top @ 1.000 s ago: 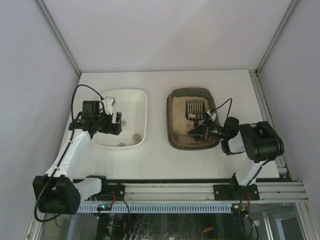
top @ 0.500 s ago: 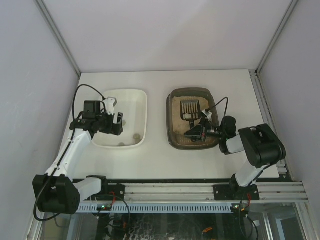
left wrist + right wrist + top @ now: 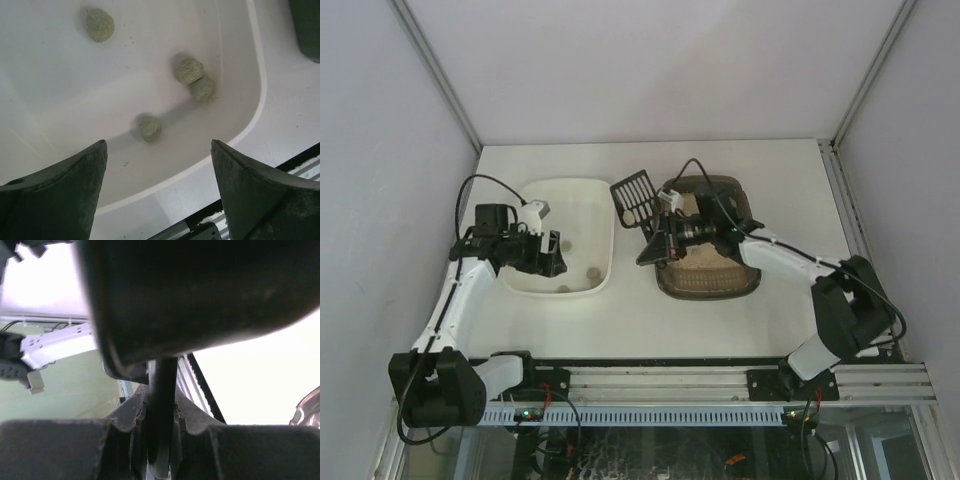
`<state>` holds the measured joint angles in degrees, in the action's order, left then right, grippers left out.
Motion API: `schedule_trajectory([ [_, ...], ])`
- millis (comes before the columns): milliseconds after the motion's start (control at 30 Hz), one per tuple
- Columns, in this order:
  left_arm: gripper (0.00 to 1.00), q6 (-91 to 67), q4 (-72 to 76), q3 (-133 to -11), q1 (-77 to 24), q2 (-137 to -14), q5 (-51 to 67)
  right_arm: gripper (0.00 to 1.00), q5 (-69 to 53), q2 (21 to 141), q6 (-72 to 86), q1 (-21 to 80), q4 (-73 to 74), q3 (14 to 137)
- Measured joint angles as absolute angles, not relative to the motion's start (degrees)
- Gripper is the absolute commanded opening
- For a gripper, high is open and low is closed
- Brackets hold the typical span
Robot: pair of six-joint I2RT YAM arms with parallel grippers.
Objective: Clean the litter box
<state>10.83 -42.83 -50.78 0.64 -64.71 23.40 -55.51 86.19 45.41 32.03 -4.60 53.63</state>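
The litter box (image 3: 720, 270), a dark brown tray with pale sand, sits right of centre. My right gripper (image 3: 660, 240) is shut on the handle of the black slotted scoop (image 3: 634, 197) and holds it raised between the litter box and the white tray (image 3: 570, 290). In the right wrist view the scoop handle (image 3: 161, 405) is clamped between the fingers and the scoop body fills the top. My left gripper (image 3: 552, 252) is open and empty over the white tray's near left part. The left wrist view shows several greenish lumps (image 3: 189, 70) in the white tray (image 3: 235, 135).
The rail (image 3: 720, 385) with both arm bases runs along the near edge. Grey walls enclose the table on the left, back and right. A corner of the litter box shows at top right of the left wrist view (image 3: 307, 25).
My right arm has lifted the scoop out of the litter box and swung it left and up, toward the white tray. My left gripper has shifted slightly toward the near edge.
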Motion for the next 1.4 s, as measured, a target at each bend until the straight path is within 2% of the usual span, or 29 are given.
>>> schedule_trajectory([
  [233,0.85,12.71,-47.16,-52.38,12.21,-63.64,32.23,0.0,-40.38,100.97,36.67,41.93,19.11,76.77],
  [433,0.84,13.04,-48.07,-54.87,23.42,-63.61,36.32,0.0,-16.23,114.67,27.66,54.28,41.45,102.85],
  [567,0.82,12.6,-47.97,-54.87,24.93,-63.11,35.2,0.0,-1.89,121.12,23.53,60.38,52.05,114.06],
  [767,0.82,12.58,-47.79,-54.87,24.93,-62.28,34.74,0.0,7.94,122.69,20.49,63.68,58.22,115.35],
  [933,0.82,12.45,-47.22,-54.87,24.93,-62.24,34.5,0.0,13.23,122.69,18.22,63.94,58.65,115.44],
  [1133,0.82,11.62,-46.13,-54.85,24.93,-62.24,32.93,0.0,25.69,124.64,10.33,67.55,59.09,118.83],
  [1400,0.82,11.62,-45.54,-54.85,24.93,-62.24,32.49,0.0,31.59,128.18,5.54,71.42,59.68,120.05],
])
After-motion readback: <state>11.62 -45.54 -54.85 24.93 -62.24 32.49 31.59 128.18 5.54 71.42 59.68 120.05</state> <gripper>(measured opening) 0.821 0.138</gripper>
